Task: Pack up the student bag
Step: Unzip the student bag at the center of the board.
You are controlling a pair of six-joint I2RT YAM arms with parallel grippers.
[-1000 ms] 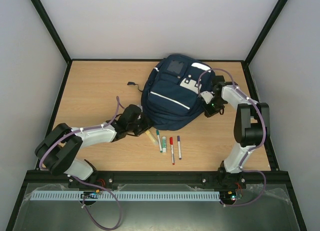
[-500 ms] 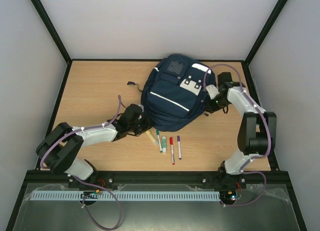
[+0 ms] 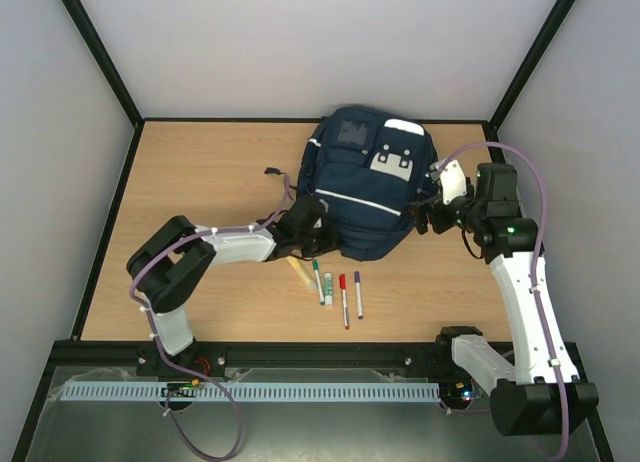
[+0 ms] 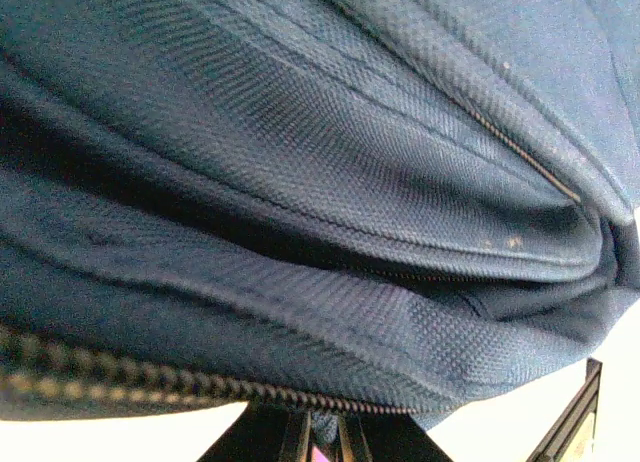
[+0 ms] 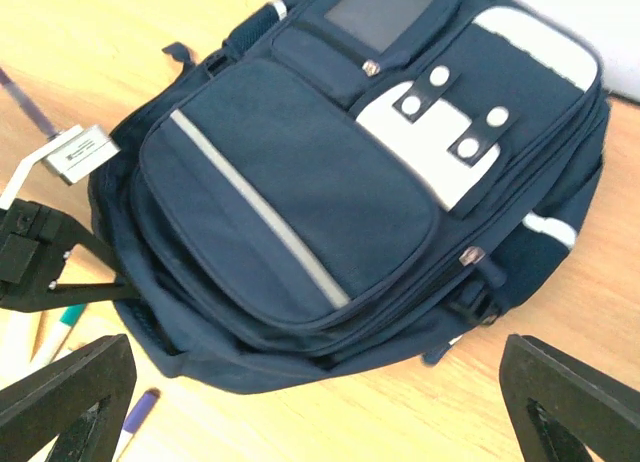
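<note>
Mid-table toward the back edge, the student bag (image 3: 365, 187) lies front-up on the wooden table (image 3: 200, 197). My left arm has its elbow folded at near-left and its forearm stretched low to the right, with the left gripper (image 3: 316, 232) up against the bag's near-left edge. Left wrist view is mostly navy fabric and zipper, but at the bottom edge I can see that one's fingers nearly shut on the bag's fabric. My right arm stands tall from its base, wrist bent leftward. The right gripper (image 3: 427, 217) is just beside the bag's right side, fingers (image 5: 70, 397) spread wide, holding nothing. Markers (image 3: 342, 298) lie on the table just near of the bag.
</note>
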